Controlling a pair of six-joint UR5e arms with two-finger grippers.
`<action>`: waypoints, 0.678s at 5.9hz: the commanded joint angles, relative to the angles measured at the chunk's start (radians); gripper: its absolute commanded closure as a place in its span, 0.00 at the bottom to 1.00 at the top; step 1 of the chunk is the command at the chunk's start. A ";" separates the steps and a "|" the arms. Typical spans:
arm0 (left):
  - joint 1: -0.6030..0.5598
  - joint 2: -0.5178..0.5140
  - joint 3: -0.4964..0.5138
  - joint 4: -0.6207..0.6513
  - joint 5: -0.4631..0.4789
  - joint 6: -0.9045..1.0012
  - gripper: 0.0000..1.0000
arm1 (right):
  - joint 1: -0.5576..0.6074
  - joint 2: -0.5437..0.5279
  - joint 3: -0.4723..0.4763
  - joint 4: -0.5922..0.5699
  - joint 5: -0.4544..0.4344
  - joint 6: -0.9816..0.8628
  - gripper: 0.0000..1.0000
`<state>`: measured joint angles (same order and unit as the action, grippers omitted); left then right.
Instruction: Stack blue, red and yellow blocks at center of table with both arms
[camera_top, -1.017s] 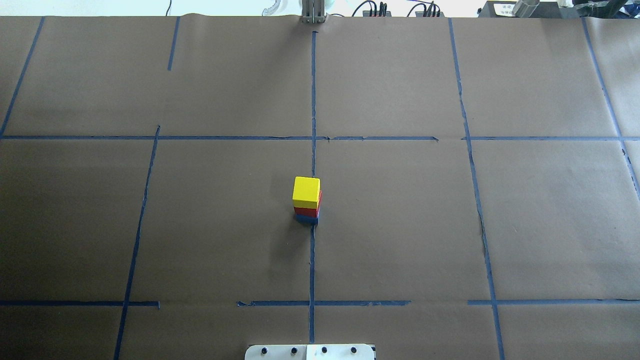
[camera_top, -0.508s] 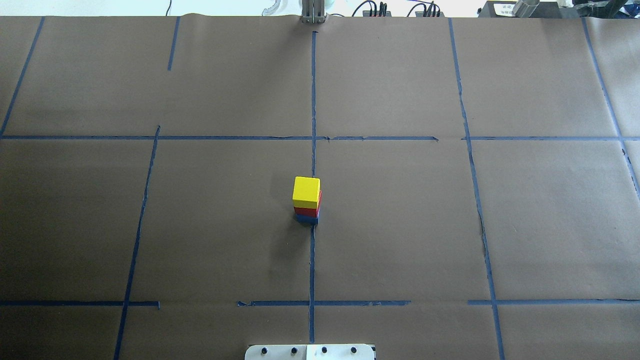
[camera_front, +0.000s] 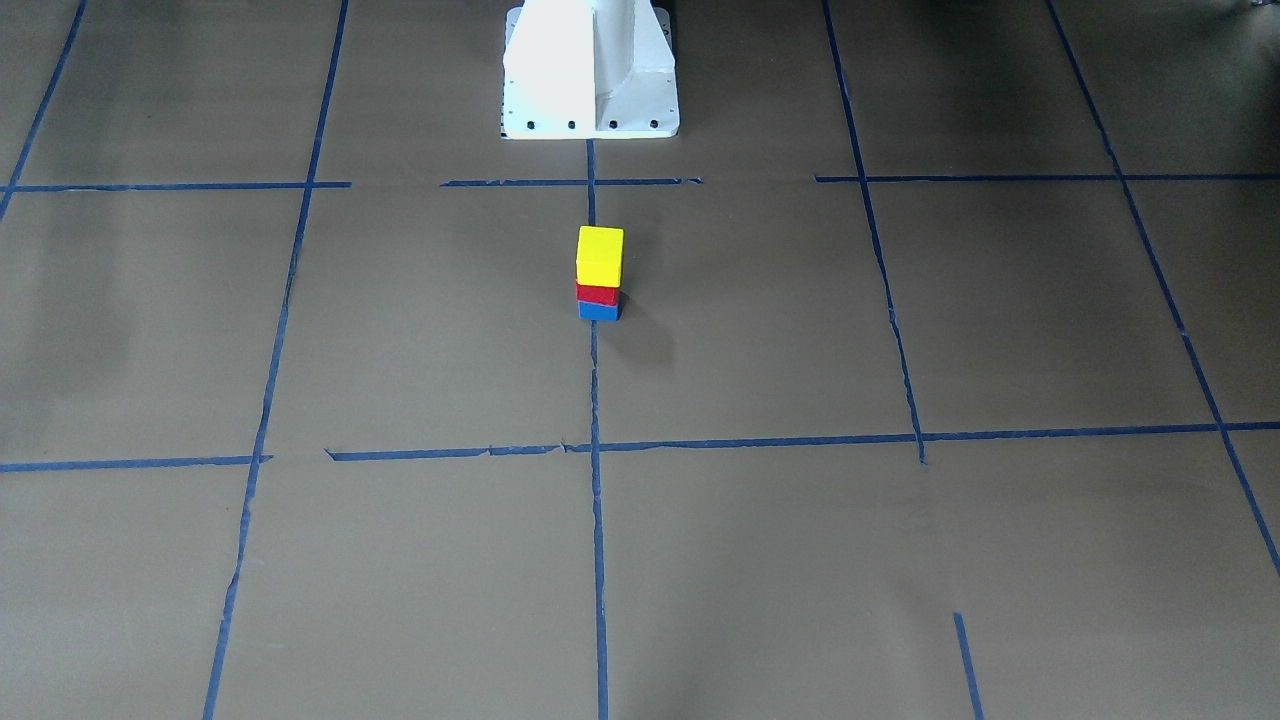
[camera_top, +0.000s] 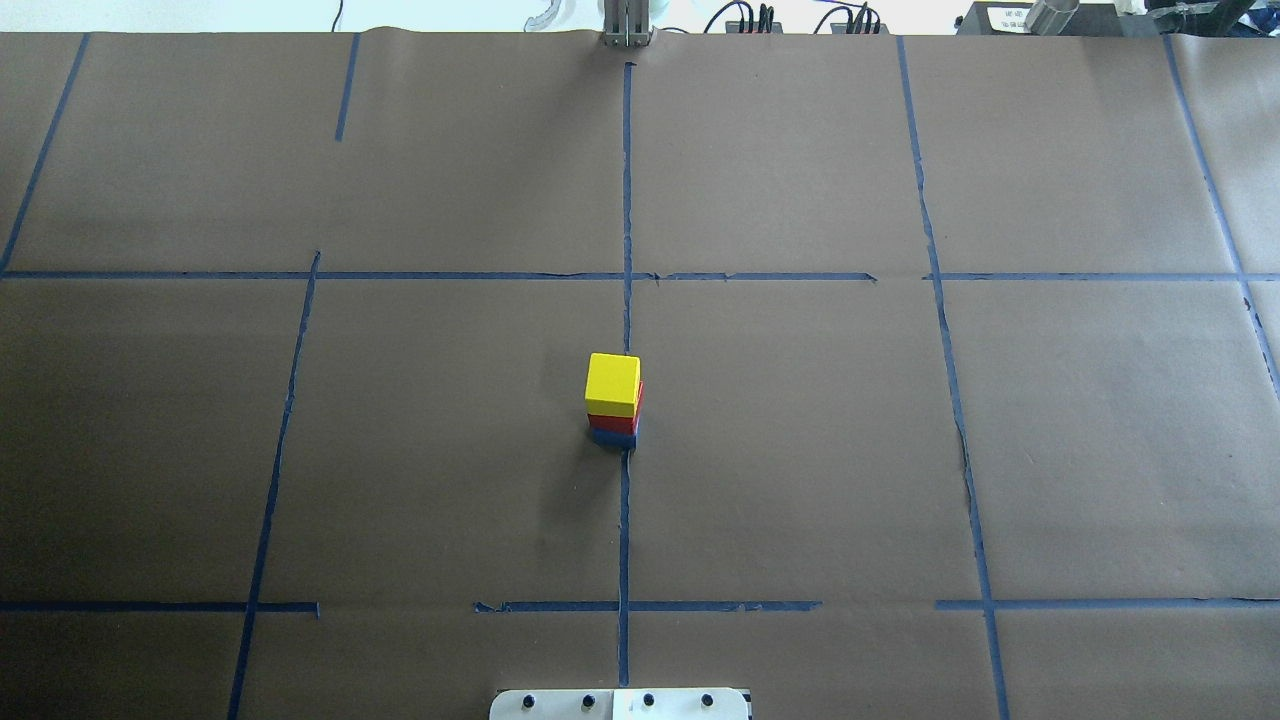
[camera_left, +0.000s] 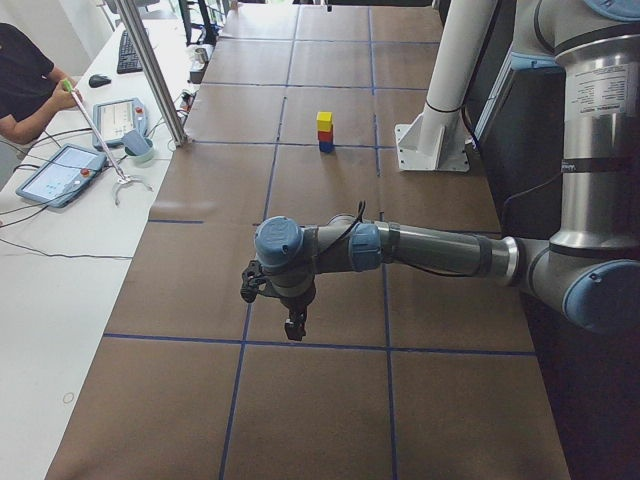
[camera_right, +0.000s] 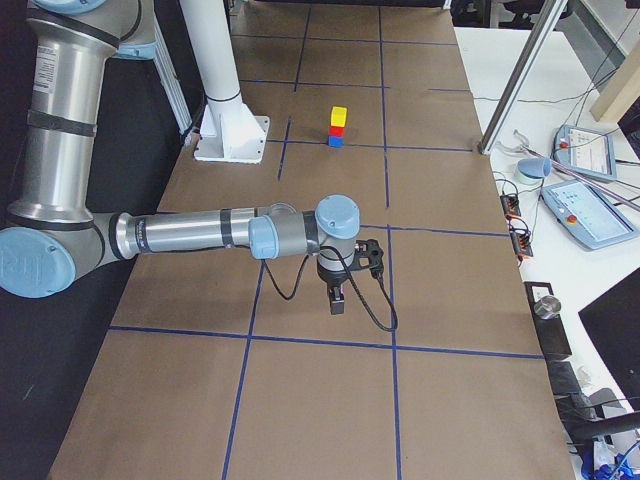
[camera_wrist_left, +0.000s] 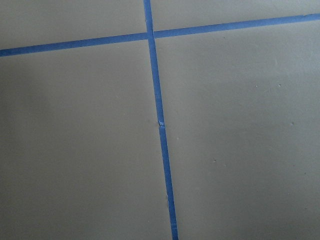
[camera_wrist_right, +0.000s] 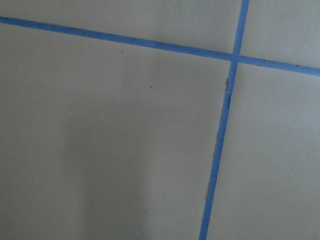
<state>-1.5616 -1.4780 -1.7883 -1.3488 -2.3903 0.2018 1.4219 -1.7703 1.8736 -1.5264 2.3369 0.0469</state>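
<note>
A stack stands at the table's center: yellow block (camera_top: 612, 384) on top, red block (camera_top: 615, 423) in the middle, blue block (camera_top: 613, 439) at the bottom. It also shows in the front view (camera_front: 599, 255) and both side views (camera_left: 325, 121) (camera_right: 339, 115). My left gripper (camera_left: 294, 327) hangs over the table's left end, far from the stack; I cannot tell whether it is open or shut. My right gripper (camera_right: 337, 302) hangs over the table's right end, far from the stack; I cannot tell its state either. Both wrist views show only paper and tape.
Brown paper with blue tape lines (camera_top: 626, 200) covers the table. The robot's white base (camera_front: 590, 70) stands at the near edge. An operator (camera_left: 25, 80) with tablets sits beside the far side. Teach pendants (camera_right: 585, 205) and cables lie on the white side bench.
</note>
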 joint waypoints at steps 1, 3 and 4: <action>0.000 -0.001 -0.005 -0.039 0.000 -0.072 0.00 | 0.000 0.002 -0.004 0.000 0.019 -0.001 0.00; 0.000 0.011 0.015 -0.089 0.008 -0.117 0.00 | 0.000 0.000 -0.005 0.000 0.022 -0.005 0.00; 0.000 0.013 0.017 -0.090 0.032 -0.119 0.00 | 0.000 0.000 -0.002 0.000 0.022 -0.005 0.00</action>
<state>-1.5616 -1.4682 -1.7760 -1.4342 -2.3753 0.0876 1.4220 -1.7701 1.8695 -1.5263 2.3588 0.0418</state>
